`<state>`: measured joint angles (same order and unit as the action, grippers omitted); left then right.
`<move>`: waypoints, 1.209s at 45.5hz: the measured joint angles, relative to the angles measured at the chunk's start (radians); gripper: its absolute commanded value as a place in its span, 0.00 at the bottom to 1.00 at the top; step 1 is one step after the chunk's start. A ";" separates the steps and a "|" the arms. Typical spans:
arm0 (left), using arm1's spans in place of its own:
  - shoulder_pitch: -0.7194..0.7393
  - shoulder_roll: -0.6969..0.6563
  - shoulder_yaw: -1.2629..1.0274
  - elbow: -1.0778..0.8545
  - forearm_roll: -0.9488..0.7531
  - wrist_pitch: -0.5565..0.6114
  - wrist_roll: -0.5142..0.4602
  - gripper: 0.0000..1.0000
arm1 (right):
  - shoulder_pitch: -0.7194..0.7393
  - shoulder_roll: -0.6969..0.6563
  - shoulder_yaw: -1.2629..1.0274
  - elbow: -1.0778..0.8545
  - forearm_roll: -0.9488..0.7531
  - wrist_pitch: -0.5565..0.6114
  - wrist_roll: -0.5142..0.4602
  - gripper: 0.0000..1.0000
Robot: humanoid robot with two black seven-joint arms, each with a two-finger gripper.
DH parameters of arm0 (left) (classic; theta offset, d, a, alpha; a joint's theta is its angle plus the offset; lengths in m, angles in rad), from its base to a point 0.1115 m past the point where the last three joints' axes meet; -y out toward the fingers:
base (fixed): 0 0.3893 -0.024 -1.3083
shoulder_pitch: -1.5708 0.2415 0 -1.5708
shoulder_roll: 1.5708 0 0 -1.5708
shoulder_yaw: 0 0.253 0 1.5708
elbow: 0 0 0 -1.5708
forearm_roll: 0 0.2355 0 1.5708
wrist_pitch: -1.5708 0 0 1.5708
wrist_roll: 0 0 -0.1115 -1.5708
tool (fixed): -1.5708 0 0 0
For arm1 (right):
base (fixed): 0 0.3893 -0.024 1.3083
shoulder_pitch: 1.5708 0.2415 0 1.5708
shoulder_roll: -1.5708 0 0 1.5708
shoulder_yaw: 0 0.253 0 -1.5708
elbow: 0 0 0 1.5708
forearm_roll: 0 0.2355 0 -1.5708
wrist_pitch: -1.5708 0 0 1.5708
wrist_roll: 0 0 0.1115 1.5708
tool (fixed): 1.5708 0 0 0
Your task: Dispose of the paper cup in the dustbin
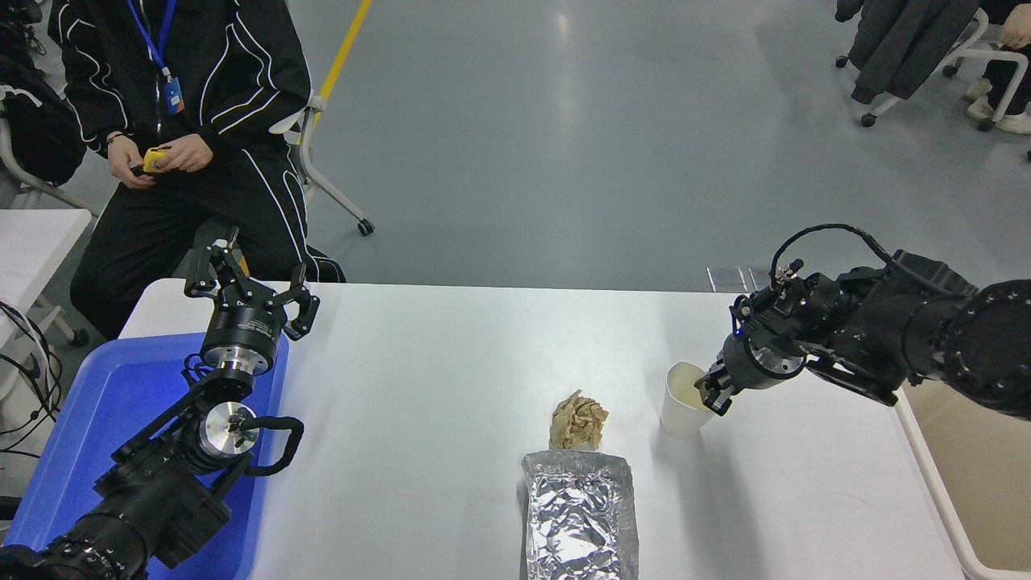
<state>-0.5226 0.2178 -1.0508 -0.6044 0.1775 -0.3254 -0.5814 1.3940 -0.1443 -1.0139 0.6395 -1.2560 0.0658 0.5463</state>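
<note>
White and tapered, the small paper cup (683, 409) with its rolled rim and cream inside sits toward the right edge of the white tabletop (451, 362), about midway between the far and near edges, tilted slightly with its mouth leaning right. The right gripper (714, 395) reaches in from the right edge and its fingers are closed on the cup's rim at the right side, one finger inside the mouth. Whether the cup's base touches the tabletop cannot be told.

The large rectangular beige plastic dustbin (934, 475) with a pale cream rounded rim stands just off the tabletop's right edge, toward the near right corner, partly under the right arm.

Near the middle of the tabletop lies a crumpled brown paper ball (578, 420), touching the far end of a crinkled silver foil tray (580, 515).

The left gripper (250, 286) is parked near the far left corner, fingers spread wide and holding nothing, above the far end of a blue plastic tray (97, 419) along the left edge. A person in black clothes (193, 105) sits beyond the far left corner.
</note>
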 measured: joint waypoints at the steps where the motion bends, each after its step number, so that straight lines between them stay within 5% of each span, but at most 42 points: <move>1: 0.000 0.000 0.000 0.000 0.000 0.000 0.000 1.00 | 0.010 -0.002 0.008 0.000 0.018 0.000 0.006 0.00; 28: 0.000 0.000 0.000 0.000 0.000 0.000 0.000 1.00 | 0.143 -0.064 0.127 -0.102 0.550 0.045 0.075 0.00; 41: 0.000 0.000 0.000 0.000 0.000 0.000 0.000 1.00 | 0.047 -0.108 0.158 -0.398 0.822 0.179 0.074 0.00; 55: -0.001 0.000 0.000 0.000 0.000 0.000 0.000 1.00 | -0.107 -0.210 0.299 -0.624 0.911 0.238 0.007 0.00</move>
<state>-0.5231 0.2177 -1.0508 -0.6045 0.1779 -0.3259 -0.5815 1.2872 -0.3541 -0.7153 0.0159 -0.3447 0.3037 0.5536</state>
